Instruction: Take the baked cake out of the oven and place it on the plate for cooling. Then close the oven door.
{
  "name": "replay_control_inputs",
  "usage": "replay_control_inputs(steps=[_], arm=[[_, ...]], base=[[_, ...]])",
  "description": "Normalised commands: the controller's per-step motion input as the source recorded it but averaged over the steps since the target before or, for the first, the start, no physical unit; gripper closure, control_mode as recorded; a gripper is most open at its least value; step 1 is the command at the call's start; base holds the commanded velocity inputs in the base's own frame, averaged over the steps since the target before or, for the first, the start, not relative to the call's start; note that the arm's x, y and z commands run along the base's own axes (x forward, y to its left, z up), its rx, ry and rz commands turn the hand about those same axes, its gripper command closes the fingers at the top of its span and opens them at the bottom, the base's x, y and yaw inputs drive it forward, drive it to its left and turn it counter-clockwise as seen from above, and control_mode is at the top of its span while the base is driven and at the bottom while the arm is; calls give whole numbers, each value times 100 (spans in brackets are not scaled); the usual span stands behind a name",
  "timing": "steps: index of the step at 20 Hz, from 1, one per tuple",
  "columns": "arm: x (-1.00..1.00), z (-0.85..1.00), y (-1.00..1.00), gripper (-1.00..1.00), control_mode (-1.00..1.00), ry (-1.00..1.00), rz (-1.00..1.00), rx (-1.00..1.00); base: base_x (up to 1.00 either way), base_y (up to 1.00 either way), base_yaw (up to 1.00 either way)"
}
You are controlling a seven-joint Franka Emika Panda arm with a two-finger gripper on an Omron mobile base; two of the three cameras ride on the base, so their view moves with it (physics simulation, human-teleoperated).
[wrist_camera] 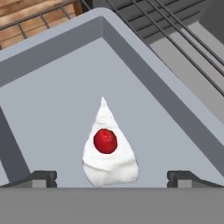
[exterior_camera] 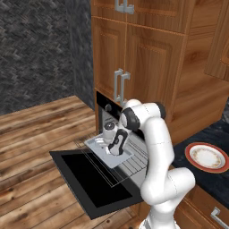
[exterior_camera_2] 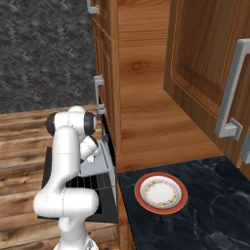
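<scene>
Closest up in the hand view is the cake [wrist_camera: 108, 148]: a little white wedge, pointy end aimed away from the camera, with a round red dot sitting right on top. It lies flat on the floor of the grey metal tray [wrist_camera: 52, 100], well inside the tray's raised walls. The gripper [wrist_camera: 111, 177] hovers right over it with the jaws spread wide, one dark finger tip [wrist_camera: 40, 177] off to each side of the slice and clear space between them and the frosting, so nothing is pinched or touched.

From the left base view the gripper [exterior_camera: 115, 147] points down at that same tray [exterior_camera: 95, 144], which rests on a wire rack [exterior_camera: 134, 162] pulled out of the oven [exterior_camera: 106, 112]. The oven door [exterior_camera: 96, 181] hangs fully open, lying flat and low over the wooden floor [exterior_camera: 36, 134].

Further off to the right, the plate [exterior_camera_2: 160, 192] with its red-orange rim and cream centre sits bare on the dark marble tabletop [exterior_camera_2: 215, 205], well apart from the cake. Wooden cabinets [exterior_camera: 147, 58] rise above and behind the oven
</scene>
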Motion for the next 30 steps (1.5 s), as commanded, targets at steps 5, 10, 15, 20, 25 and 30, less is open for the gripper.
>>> replay_control_inputs(steps=[5,10,15,20,25,30], arm=[[13,-11,0,-100,-100,5,0,0],[12,-21,0,-100,-100,7,1,0],[21,-14,0,-100,-100,0,3,0],[17,-18,0,-100,-100,1,3,0],[9,-34,0,-100,-100,6,2,0],[7,-40,-1,100,-100,8,1,0]], base=[[0,0,0],[0,0,0],[0,0,0],[0,0,0],[0,0,0],[0,0,0]])
